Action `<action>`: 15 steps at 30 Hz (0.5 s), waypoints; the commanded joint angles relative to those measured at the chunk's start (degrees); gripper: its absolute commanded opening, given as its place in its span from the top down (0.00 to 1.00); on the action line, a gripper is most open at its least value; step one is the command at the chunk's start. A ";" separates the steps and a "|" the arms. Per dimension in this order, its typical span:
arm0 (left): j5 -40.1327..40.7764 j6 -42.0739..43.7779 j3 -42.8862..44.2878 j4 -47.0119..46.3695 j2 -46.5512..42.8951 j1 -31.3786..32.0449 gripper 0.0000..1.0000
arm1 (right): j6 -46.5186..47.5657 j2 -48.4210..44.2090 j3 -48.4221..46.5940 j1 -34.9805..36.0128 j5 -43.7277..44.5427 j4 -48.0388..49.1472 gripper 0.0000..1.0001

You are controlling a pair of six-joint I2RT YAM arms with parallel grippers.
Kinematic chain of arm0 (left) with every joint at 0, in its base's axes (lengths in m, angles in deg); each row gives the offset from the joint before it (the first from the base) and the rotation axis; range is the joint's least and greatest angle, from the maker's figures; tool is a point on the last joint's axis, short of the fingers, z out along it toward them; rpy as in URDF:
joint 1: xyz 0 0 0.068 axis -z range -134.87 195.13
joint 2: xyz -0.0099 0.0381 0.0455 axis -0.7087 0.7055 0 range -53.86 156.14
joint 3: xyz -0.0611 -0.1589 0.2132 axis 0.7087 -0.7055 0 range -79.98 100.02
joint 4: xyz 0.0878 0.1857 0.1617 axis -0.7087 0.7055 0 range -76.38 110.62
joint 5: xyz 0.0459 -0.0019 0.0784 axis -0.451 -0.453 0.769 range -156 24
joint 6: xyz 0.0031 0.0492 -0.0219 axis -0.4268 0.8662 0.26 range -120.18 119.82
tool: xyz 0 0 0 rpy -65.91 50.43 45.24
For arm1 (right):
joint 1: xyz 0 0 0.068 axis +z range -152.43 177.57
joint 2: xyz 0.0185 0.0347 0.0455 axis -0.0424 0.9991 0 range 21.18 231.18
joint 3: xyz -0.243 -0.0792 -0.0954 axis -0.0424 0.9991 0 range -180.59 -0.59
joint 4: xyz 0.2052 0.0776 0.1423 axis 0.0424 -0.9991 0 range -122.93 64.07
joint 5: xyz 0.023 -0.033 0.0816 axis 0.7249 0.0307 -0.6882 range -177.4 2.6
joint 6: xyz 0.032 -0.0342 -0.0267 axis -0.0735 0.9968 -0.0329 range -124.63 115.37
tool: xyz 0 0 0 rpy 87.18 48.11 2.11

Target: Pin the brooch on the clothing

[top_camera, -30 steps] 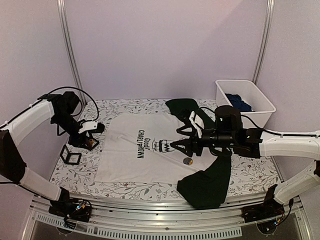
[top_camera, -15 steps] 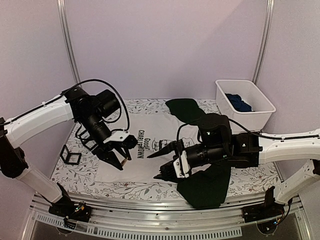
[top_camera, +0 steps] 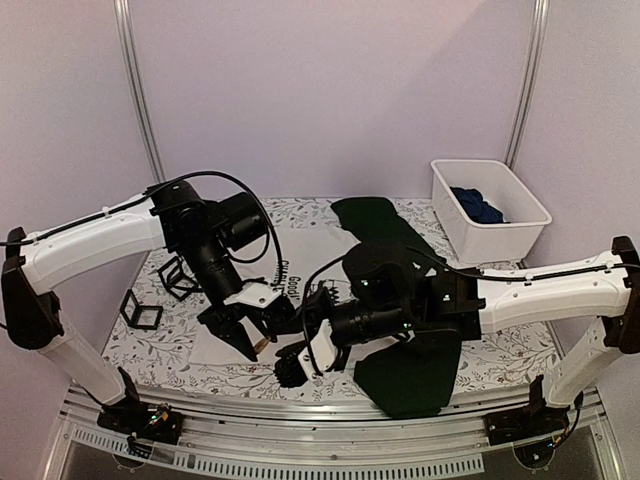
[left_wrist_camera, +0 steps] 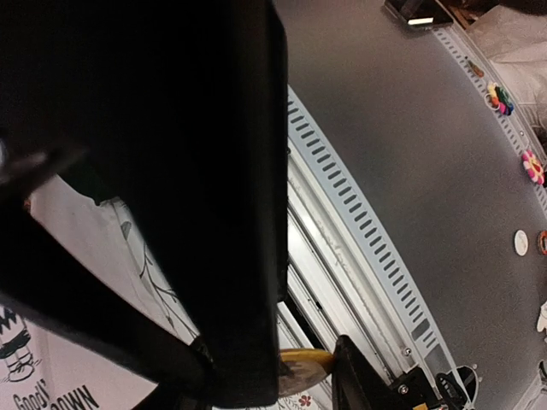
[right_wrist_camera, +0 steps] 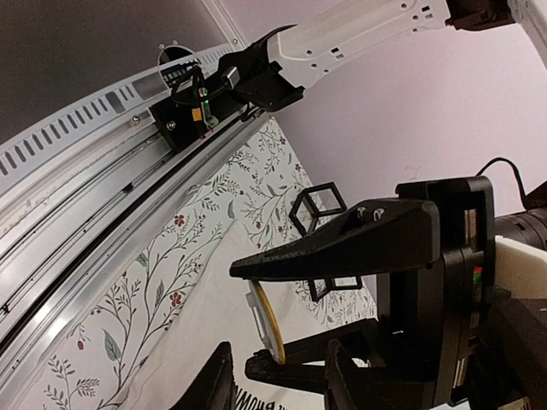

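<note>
**Setting.** Lilac walls are seen behind a table (top_camera: 130, 345) covered with a floral cloth. A white bin (top_camera: 520, 195) is placed at the far right, with a dark blue garment (top_camera: 478, 207) inside it. Black wire cube frames (top_camera: 141, 310) are set at the left edge.

**Clothing.** The T-shirt (top_camera: 310, 250) is laid flat on the cloth at mid-table. It is white with dark sleeves, and part of its print is hidden under both arms.

**Brooch.** The brooch (right_wrist_camera: 267, 323) is a small disc with a yellow edge. It is held off the cloth, above the near part of the T-shirt, and is seen edge-on from the right wrist. A pale metal clasp can be made out on its back.

**Left gripper.** The left gripper (top_camera: 250, 342) is closed on the brooch, which is pinched between its two fingers.

**Right gripper.** The right gripper (top_camera: 293, 362) is brought close beside the left one. Its fingers (right_wrist_camera: 342, 376) are parted, nothing is held between them, and no contact with the brooch can be confirmed.

**Progress.** An early stage is judged. The brooch has been picked up and presented between the two grippers, but nothing is attached to the fabric. Left to do, as judged, are a two-handed hold or opening of the clasp, lowering onto the white front, piercing and fastening.
</note>
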 commanded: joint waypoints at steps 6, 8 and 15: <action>1.52 -0.56 1.26 5.99 1.90 2.00 0.64 | -0.15 5.02 -4.82 0.29 2.10 -1.73 0.78; 1.44 -0.60 1.39 5.89 1.84 2.11 0.65 | -0.19 5.68 -5.35 0.26 2.56 -2.17 0.86; 0.82 -0.62 1.85 5.38 1.81 2.20 0.65 | 0.31 7.18 -5.86 0.22 4.62 -1.80 0.87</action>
